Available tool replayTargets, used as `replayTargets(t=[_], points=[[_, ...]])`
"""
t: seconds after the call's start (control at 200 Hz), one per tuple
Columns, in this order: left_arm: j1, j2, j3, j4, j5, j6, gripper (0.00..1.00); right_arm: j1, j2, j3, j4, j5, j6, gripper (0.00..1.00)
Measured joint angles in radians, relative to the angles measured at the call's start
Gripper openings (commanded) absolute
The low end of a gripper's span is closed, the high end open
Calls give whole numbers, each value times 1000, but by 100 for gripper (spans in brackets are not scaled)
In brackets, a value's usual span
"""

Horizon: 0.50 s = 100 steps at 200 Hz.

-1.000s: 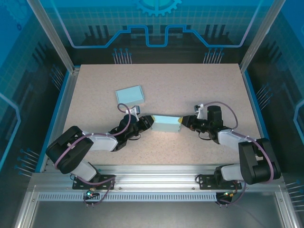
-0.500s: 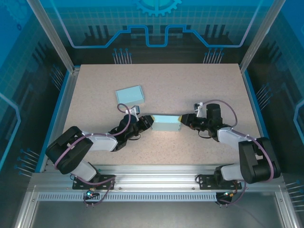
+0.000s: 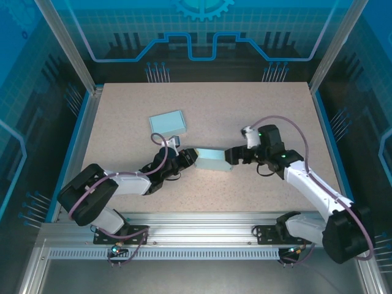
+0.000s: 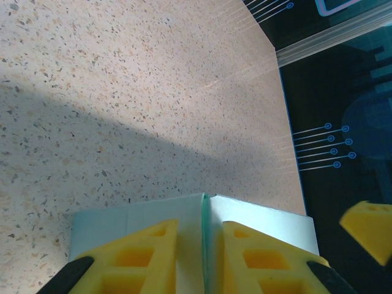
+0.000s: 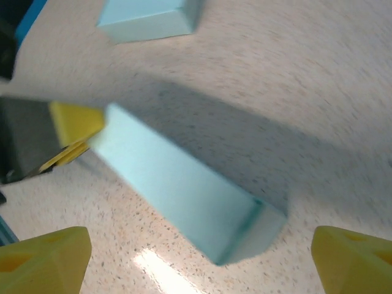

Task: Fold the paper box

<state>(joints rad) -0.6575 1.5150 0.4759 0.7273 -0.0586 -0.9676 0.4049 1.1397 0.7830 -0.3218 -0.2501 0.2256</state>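
paper box [image 3: 213,160], left hand [image 4: 205,236] pinching, right hand [image 5: 197,260] spread

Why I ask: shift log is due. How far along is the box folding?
Done: one folded box lies back left on the table. In hand: the second box looks closed, left fingers pinching its end, right fingers open at its other end. Left: probably setting it down.

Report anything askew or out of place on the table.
Nothing is damaged or spilled. The paper box is pinched at one end by the left gripper, while the right gripper stands open off its other end, so it is held one-sided. The second box lies slightly skewed, apart.
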Motion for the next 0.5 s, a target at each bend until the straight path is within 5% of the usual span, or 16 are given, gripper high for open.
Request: replayTargets(t=[0.165,0.5], points=[[0,-5,0,-10,-5,6,22,181,29,105,-84,124,-242,100],[0,2,8,-12,-4,9,22,214,272,348,-232,242,-562,93]])
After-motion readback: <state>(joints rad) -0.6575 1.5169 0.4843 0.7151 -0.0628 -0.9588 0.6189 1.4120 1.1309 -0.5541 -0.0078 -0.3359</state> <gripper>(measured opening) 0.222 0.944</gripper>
